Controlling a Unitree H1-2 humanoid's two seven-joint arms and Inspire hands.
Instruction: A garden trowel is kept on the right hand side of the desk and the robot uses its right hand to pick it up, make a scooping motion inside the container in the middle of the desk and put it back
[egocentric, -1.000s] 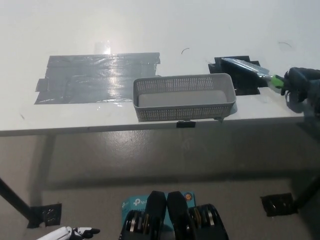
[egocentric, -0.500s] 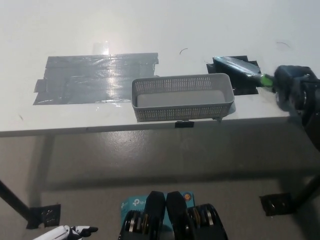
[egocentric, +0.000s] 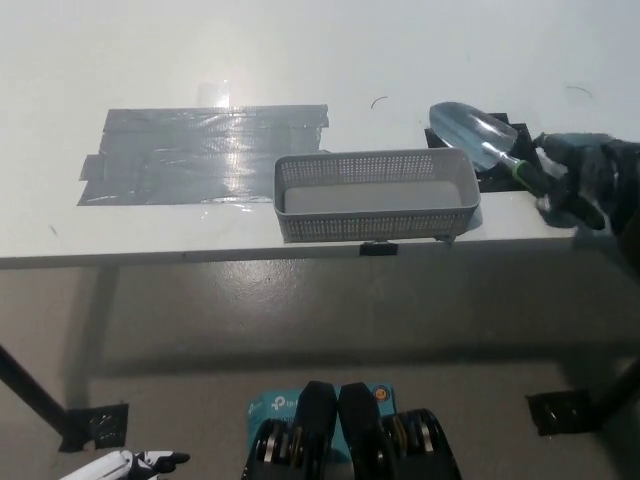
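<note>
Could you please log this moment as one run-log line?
step: pre-scoop | right hand: shut on trowel | trowel blade: beside basket right end, not inside | left hand: resting lower left

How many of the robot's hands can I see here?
2. The black right hand holds the trowel at the right of the desk; the white left hand shows at bottom left.

big patch of silver duct tape (egocentric: 200, 152) up top left, black tape scraps (egocentric: 96, 424) on the floor, blue box (egocentric: 268, 406) down low
</note>
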